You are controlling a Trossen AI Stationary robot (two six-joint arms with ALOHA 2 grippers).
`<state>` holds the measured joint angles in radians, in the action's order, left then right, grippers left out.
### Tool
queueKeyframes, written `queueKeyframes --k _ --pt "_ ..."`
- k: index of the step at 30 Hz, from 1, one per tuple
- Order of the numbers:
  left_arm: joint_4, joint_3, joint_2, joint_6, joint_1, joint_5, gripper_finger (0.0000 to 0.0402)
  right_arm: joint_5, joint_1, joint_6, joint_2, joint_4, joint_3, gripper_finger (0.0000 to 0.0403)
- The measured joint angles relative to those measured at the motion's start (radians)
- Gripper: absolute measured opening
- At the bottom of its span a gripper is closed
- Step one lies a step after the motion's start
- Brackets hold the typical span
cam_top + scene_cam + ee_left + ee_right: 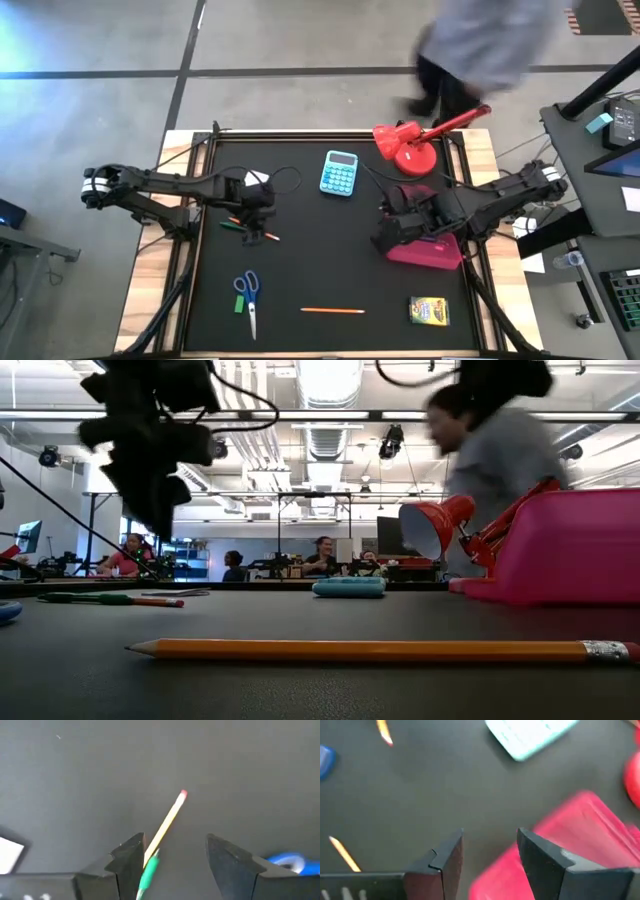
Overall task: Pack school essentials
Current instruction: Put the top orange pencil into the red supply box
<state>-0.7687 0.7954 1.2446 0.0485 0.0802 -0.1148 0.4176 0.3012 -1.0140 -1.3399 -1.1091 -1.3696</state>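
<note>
My left gripper (252, 226) (172, 842) hangs open, pointing down over an orange pencil (167, 820) with a pink eraser and a green pen (149, 870). Both lie flat on the black mat, close to one finger; I cannot tell whether it touches them. My right gripper (386, 236) (490, 837) is open with nothing between its fingers, raised above the near-left end of a pink case (428, 251) (560, 865). Blue-handled scissors (248, 296), a small green block (238, 303), another orange pencil (333, 310) (380, 650) and a crayon box (429, 311) lie near the front edge.
A light blue calculator (340, 172) lies at the far middle. A red desk lamp (410, 146) stands at the far right, behind the pink case. A person (490, 45) is moving past just beyond the table's far edge. Bare mat lies in the middle.
</note>
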Motion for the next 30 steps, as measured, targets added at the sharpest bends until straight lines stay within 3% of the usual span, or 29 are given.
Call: queueKeyframes --k 6,12,20,24,30 --pt "0.020 -0.047 0.034 -0.139 -0.027 0.050 0.0193 0.029 0.000 0.100 -0.055 0.140 -0.014 0.0176" --pt "0.138 -0.065 0.118 -0.141 -0.041 0.071 0.0193 0.029 0.000 0.107 -0.104 0.146 -0.014 0.0176" --pt "0.162 -0.061 0.232 -0.186 -0.087 0.075 0.0193 0.027 0.000 0.107 -0.139 0.142 -0.014 0.0176" --pt "0.166 -0.054 0.274 -0.227 -0.122 0.154 0.0193 0.027 0.000 0.106 -0.146 0.143 -0.014 0.0176" --pt "0.191 -0.061 0.303 -0.242 -0.129 0.152 0.0148 0.027 0.000 0.106 -0.149 0.148 -0.014 0.0176"
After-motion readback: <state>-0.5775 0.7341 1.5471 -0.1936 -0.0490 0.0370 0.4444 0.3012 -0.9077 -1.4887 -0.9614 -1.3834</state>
